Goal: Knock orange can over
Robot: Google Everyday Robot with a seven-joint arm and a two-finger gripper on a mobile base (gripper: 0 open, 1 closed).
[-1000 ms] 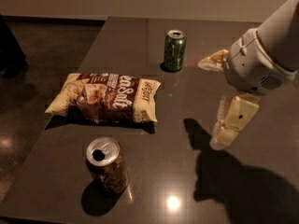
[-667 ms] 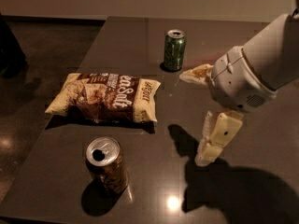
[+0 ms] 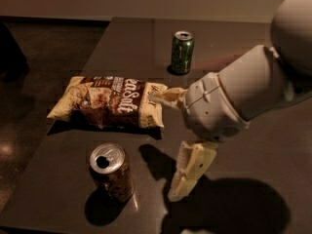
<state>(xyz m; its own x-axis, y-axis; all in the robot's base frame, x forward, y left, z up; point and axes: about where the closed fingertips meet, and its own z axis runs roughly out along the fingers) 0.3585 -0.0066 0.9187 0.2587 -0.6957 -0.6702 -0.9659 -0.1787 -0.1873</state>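
Note:
The orange can point(image 3: 111, 172) stands upright near the front left of the dark table point(image 3: 253, 130); it has brownish-orange sides and a silver top with a dark mouth hole. My gripper point(image 3: 164, 146) is open just to the right of the can, not touching it. One finger point(image 3: 166, 96) points left over the right end of the chip bag. The other finger point(image 3: 189, 172) points down above the table a short way right of the can. The white arm fills the right side of the view.
A green can point(image 3: 182, 52) stands upright at the back of the table. A brown and cream chip bag point(image 3: 108, 102) lies flat behind the orange can. The table's left edge runs close to the orange can and the bag; dark floor lies beyond it.
My gripper and arm have moved left and nearer the front, from the right side of the table to just beside the orange can. The cans and the bag have not moved.

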